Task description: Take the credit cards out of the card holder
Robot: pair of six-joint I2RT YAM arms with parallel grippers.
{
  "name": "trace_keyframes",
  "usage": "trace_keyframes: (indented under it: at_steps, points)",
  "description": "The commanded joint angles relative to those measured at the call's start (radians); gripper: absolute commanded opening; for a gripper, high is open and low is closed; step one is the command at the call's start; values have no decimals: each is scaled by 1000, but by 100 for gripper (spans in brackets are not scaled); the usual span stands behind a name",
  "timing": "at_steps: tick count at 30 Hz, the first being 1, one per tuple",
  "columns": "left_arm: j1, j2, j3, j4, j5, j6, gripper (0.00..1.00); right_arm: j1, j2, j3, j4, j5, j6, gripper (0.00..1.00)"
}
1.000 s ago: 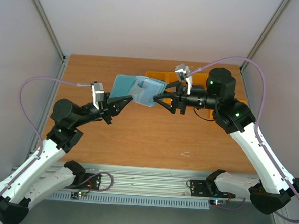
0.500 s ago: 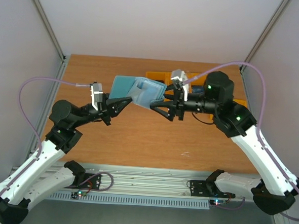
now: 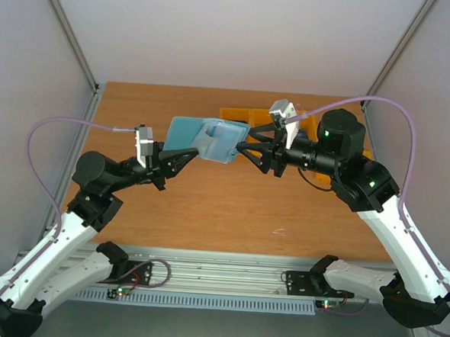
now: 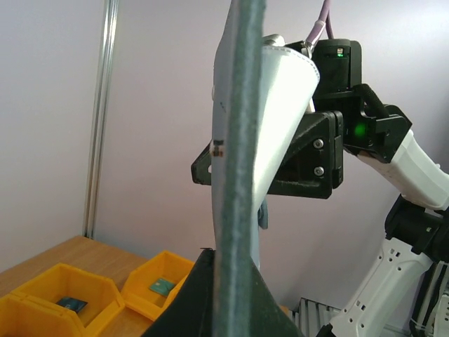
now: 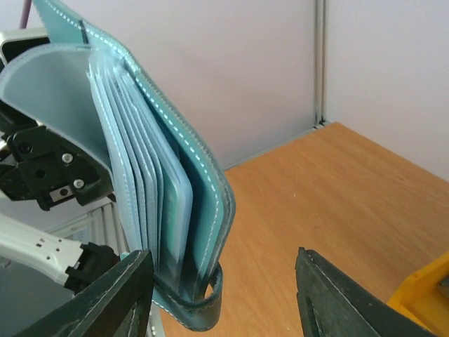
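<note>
**Item 1. Card holder** [image 3: 206,139]: flat teal-blue bifold wallet with white stitching.
- Place: held in the air above the orange-brown wooden tabletop [image 3: 207,213], at about 11 o'clock from its middle, between the two claws.
- Condition: partly unfolded. Pale translucent plastic leaves [image 5: 151,189] fan out between the two covers, and a small teal loop [image 5: 205,307] hangs at the lower corner.
- The credit cards cannot be told apart from the leaves.

**Item 2. Left gripper** [image 3: 188,154]: black two-finger claw.
- Place: reaches the card holder from 8 o'clock.
- State: clamped tight on the holder's edge. In the left wrist view the holder rises edge-on from between the fingers.

**Item 3. Right gripper** [image 3: 247,148]: black two-finger claw.
- Place: comes in from 3 o'clock.
- State: fingers [image 5: 112,295] spread apart and gripping nothing. The holder's looped corner sits between them, just beside one finger and well apart from the other. Whether it touches the near finger cannot be told.

**Item 4. Bins** [image 3: 232,112]: yellow open-topped plastic trays.
- Place: on the tabletop at about 1 o'clock, near the far edge and partly behind the right arm.
- Contents: the left wrist view shows small dark flat pieces [image 4: 71,303], one in each of two bins. They are too small to identify.
</note>
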Motion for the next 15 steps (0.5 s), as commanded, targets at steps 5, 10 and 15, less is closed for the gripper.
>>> trace_keyframes:
  at_steps: [5, 10, 15]
  points:
    - [-2, -22, 11, 64, 28, 10, 0, -2, 10, 75, -30, 55, 45, 55]
    - [-5, -22, 10, 62, 31, 10, 0, -2, 27, 82, -17, -7, 56, 57]
    - [-8, -22, 6, 61, 35, 13, 0, -2, 44, 86, 0, -33, 78, 58]
